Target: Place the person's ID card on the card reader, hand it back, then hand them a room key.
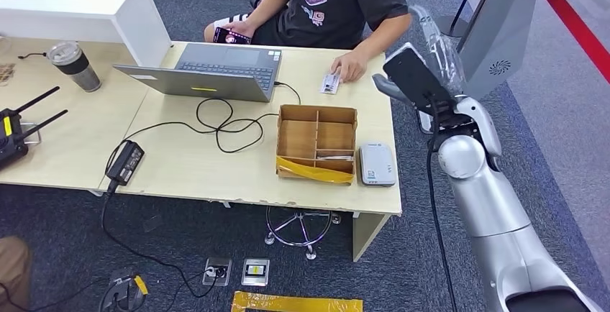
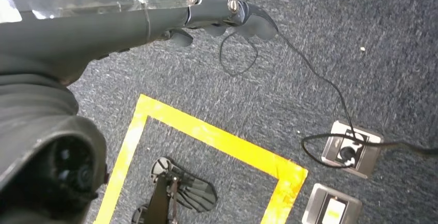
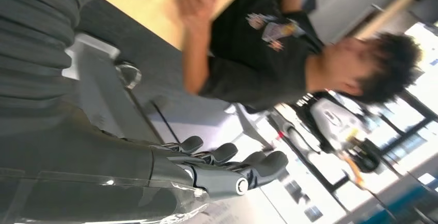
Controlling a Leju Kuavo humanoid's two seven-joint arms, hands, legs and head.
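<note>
1. The ID card (image 1: 329,83) lies near the worktop's (image 1: 187,168) far right corner under the person's hand (image 1: 351,66); the handover is just opening.
2. The right hand (image 1: 411,75) is raised beside that corner, fingers loose, holding nothing.
3. The left hand (image 2: 227,20) hangs over the floor, empty.
4. Next, I judge, the right hand takes the card and brings it to the card reader (image 1: 377,163) at the near right edge.

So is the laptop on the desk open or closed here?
Open. The laptop has its keyboard deck exposed, lid standing on the side away from the seated person. Whether it is powered on cannot be told; the screen faces away.
</note>
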